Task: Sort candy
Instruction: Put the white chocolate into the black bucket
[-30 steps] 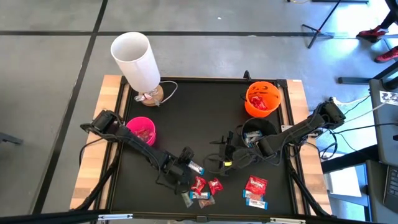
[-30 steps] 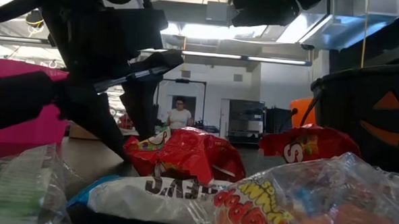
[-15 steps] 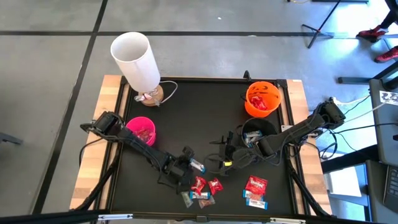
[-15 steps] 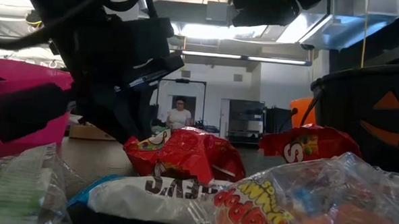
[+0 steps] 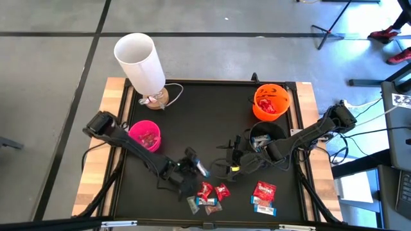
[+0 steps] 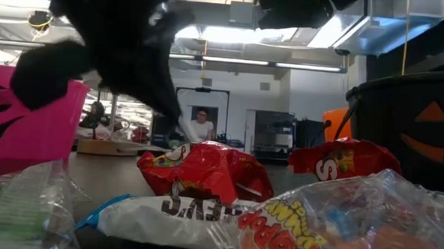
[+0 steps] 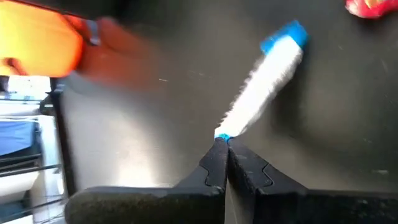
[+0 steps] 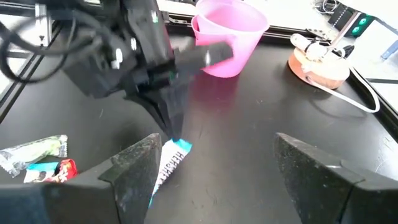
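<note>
A blue-and-white candy [image 5: 201, 169] is held by my left gripper [image 5: 192, 164], which is shut on one end of it near the table's middle front. My right gripper [image 5: 233, 160] [image 8: 221, 168] stands open just to its right, with nothing held between the fingers. More candy lies near the front edge: red pieces [image 5: 207, 191] [image 5: 264, 190], a silvery one [image 5: 192, 205] and a blue-and-white one [image 5: 264, 206]. The pink bowl [image 5: 145, 136] stands at the left. The orange bowl [image 5: 271, 102] and black bowl [image 5: 266, 135] stand at the right. My left gripper pinches the blue crimped end [image 7: 224, 135] of the blue-and-white candy between its two fingertips. The fingers point down at it from above [image 8: 169, 132]. The wrapper slants away below them to its other blue end [image 7: 287, 34]. I cannot tell whether that end touches the table.
A white cylinder [image 5: 140, 62] on a wooden base [image 5: 157, 98] with a cord stands at the far left. In the low view, candy wrappers [image 6: 205, 172] fill the foreground. A person [image 6: 200, 126] stands far off in the room behind.
My left gripper has shut on the blue-and-white candy's end and then risen from the table. In the low view its fingers, first apart and down by the red candy, are now closed and higher up. The right arm has kept still.
</note>
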You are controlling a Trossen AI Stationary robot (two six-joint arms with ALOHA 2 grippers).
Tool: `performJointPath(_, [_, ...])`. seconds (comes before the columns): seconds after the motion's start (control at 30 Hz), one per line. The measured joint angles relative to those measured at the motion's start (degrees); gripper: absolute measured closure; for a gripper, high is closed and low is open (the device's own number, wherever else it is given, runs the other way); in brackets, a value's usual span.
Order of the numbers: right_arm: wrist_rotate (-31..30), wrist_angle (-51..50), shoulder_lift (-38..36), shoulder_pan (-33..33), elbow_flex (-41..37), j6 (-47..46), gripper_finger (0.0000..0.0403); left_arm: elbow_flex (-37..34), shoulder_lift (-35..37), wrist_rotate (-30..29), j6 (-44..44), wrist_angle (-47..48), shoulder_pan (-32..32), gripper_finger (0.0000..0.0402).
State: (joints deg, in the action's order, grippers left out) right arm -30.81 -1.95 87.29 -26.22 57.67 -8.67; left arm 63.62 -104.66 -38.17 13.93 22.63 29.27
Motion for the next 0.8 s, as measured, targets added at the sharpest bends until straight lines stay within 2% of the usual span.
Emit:
performJointPath(0.27, [0.0, 1.3, 0.0, 0.0, 0.0, -1.0, 0.0095, 0.1, 6.2, -6.7, 0.2, 0.5, 1.0, 0.0401])
performJointPath(0.43, [1.8, 2.2, 0.0, 1.9, 0.0, -15.2, 0.0095, 0.1, 9.2, -10.5, 1.6, 0.4, 1.1, 0.0401])
performJointPath(0.5, [3.4, 2.1, 0.1, 3.3, 0.0, -17.8, 0.0095, 0.1, 10.1, -11.6, 2.2, 0.5, 1.1, 0.0401])
performJointPath(0.63, [3.5, 4.7, 2.0, 5.0, 0.0, -17.9, 0.0095, 0.1, 11.7, -13.7, 3.2, -0.1, 1.1, 0.0401])
performJointPath(0.8, [4.7, 13.7, 7.4, 6.5, 0.0, -14.2, 0.0095, 0.2, 12.8, -17.0, 3.8, -1.2, 0.8, 0.0401])
